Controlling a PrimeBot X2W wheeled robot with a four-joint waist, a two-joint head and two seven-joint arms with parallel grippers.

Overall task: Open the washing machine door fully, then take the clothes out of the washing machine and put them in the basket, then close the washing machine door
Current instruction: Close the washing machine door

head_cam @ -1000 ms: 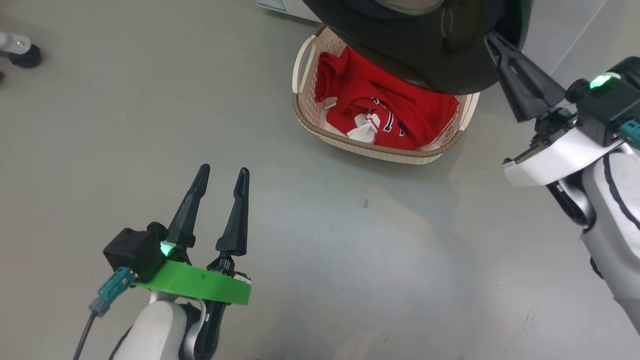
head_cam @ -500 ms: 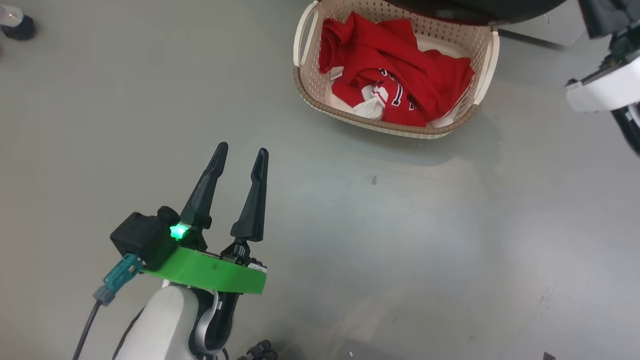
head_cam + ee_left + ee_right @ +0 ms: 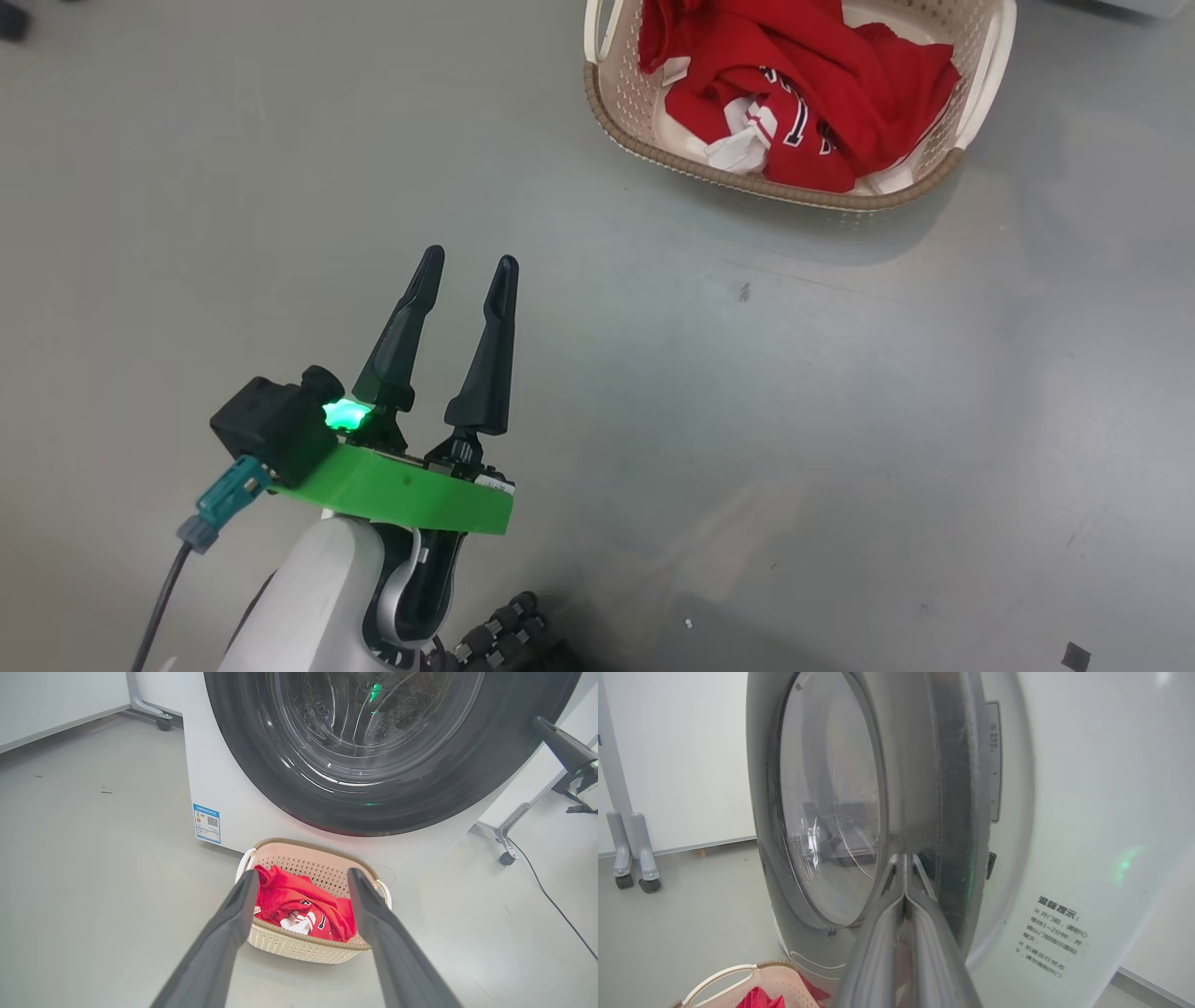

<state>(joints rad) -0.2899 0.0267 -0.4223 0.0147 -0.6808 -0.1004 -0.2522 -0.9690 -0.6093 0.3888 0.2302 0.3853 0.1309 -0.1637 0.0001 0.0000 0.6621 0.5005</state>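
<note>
Left gripper [image 3: 470, 259] hangs spread and empty over the floor [image 3: 840, 420], idle. Past it, the basket [image 3: 624, 112] sits just in front of the washing machine [image 3: 215, 774] with the clothes [image 3: 840, 84] heaped inside, so unloading looks done. Right gripper [image 3: 904, 858] is pinched together on nothing, tips at the door [image 3: 831, 812] rim. The door looks nearly home; can't tell if it's latched. Push square on the rim, steady, not on the glass.
</note>
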